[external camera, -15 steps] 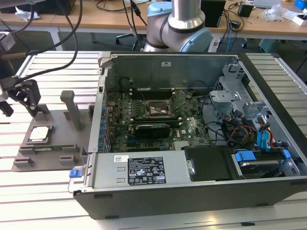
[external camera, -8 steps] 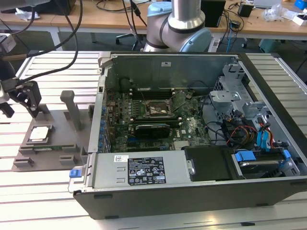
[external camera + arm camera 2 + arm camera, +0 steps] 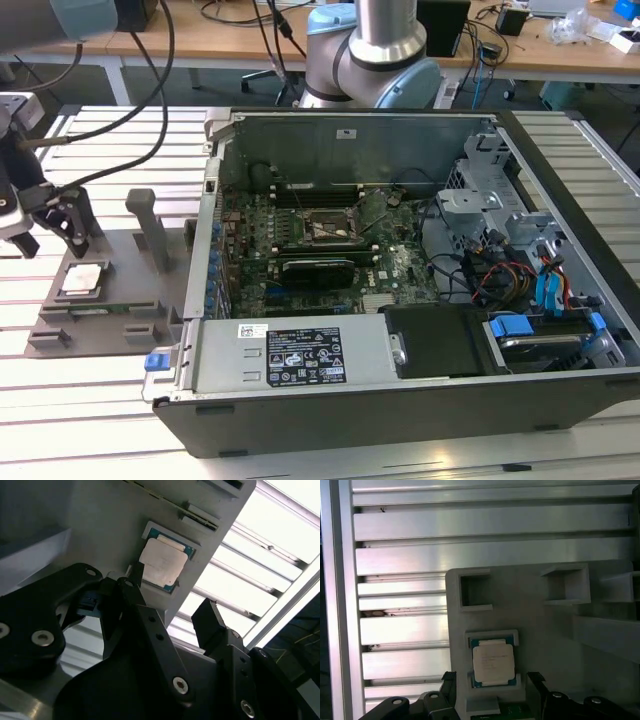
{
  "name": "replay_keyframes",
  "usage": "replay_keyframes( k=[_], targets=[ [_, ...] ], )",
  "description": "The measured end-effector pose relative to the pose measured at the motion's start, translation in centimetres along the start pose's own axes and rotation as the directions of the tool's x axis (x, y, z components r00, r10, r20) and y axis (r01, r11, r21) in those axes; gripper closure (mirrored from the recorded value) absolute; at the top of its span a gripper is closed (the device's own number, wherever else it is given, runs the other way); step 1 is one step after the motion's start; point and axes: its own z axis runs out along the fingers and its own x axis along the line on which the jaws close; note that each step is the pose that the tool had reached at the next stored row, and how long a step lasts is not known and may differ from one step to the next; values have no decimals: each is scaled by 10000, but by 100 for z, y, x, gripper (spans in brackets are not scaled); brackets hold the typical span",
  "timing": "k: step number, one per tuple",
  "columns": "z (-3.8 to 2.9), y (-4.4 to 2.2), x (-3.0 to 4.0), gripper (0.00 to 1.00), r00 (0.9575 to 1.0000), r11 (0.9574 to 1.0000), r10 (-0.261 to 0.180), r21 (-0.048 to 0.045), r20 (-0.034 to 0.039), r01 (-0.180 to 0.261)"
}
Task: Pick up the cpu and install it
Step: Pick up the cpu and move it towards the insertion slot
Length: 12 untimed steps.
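The cpu (image 3: pixel 83 280) is a small square chip with a silvery top. It lies flat in a recess of the grey plastic tray (image 3: pixel 120 250) at the exterior view's left, beside the open computer case (image 3: pixel 420 380). My gripper (image 3: pixel 52 240) hangs just above the chip, open, with nothing between its black fingers. In the first wrist view the cpu (image 3: pixel 493 662) sits in its recess in the tray (image 3: pixel 530 620), and the gripper (image 3: pixel 492 680) straddles it without touching. In the second wrist view the cpu (image 3: pixel 164 562) lies beyond the spread fingertips (image 3: pixel 205 612).
The motherboard's bare socket (image 3: pixel 328 230) sits mid-case, with a long black card (image 3: pixel 318 268) just in front of it. Upright posts (image 3: pixel 150 225) rise from the tray close to the gripper. A slim green module (image 3: pixel 100 308) lies in a tray slot. Slatted aluminium table (image 3: pixel 90 400) surrounds everything.
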Motion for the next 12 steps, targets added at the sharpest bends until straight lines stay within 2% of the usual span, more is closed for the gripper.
replay_keyframes(
  k=[8,9,10,12],
  targets=[
    [96,1,2,34,10000,10000,0,10,1,0],
    [107,2,2,34,10000,10000,-4,43,2,4],
    [125,1,-3,34,10000,9999,-29,155,6,29],
    [161,2,-18,34,9999,9997,-104,226,13,104]
  ],
)
